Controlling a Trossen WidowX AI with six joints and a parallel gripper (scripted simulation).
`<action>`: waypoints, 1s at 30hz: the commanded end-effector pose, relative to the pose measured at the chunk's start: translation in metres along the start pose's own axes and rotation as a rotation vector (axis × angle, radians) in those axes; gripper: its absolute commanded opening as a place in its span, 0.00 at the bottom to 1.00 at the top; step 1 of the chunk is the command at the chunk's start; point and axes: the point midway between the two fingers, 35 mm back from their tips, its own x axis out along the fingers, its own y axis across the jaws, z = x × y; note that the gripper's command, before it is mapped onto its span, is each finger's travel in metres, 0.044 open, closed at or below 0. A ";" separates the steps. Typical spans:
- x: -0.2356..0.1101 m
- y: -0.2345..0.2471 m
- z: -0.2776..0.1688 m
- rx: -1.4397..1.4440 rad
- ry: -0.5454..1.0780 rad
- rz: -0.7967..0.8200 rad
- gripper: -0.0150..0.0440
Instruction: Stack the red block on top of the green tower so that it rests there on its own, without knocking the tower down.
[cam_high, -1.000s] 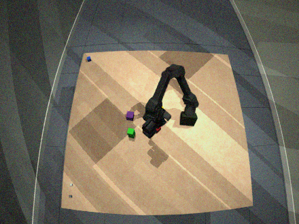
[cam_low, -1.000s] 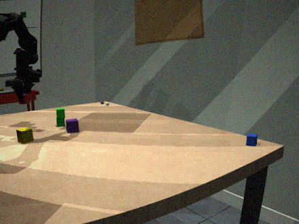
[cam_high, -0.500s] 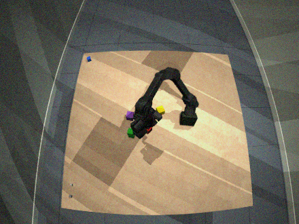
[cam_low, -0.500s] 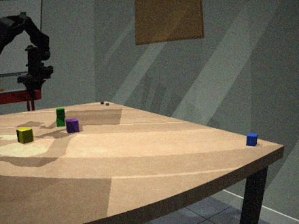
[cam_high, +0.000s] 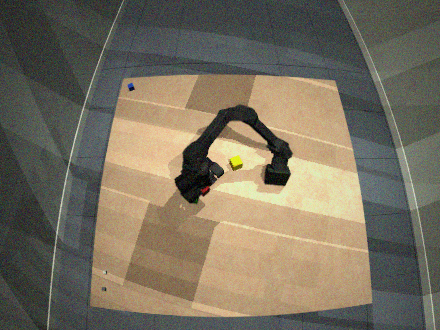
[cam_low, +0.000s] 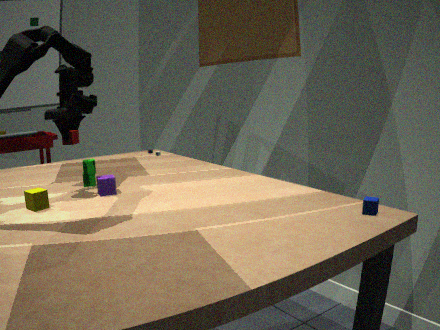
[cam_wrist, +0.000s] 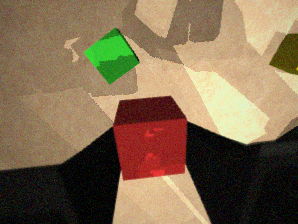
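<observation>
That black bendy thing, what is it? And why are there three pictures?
It is a robot arm, and it stands on a wooden table. At its end are jaws that squeeze things, like two fingers. The gripper is squeezing a red block and holding it up in the air.

The three pictures show the same moment from three cameras. One looks straight down from above. One looks from the side of the table. One rides on the arm's wrist, so the red block looks very big there.

On the table are a green tower, a purple block beside it, a yellow block, and a blue block far off by the edge. The arm wants to put the red block on the green tower.
</observation>
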 end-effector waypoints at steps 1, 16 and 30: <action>0.003 0.007 0.013 0.000 -0.002 -0.006 0.25; 0.012 0.026 0.046 0.002 -0.008 -0.011 0.25; 0.046 0.028 0.045 0.002 -0.009 -0.012 0.25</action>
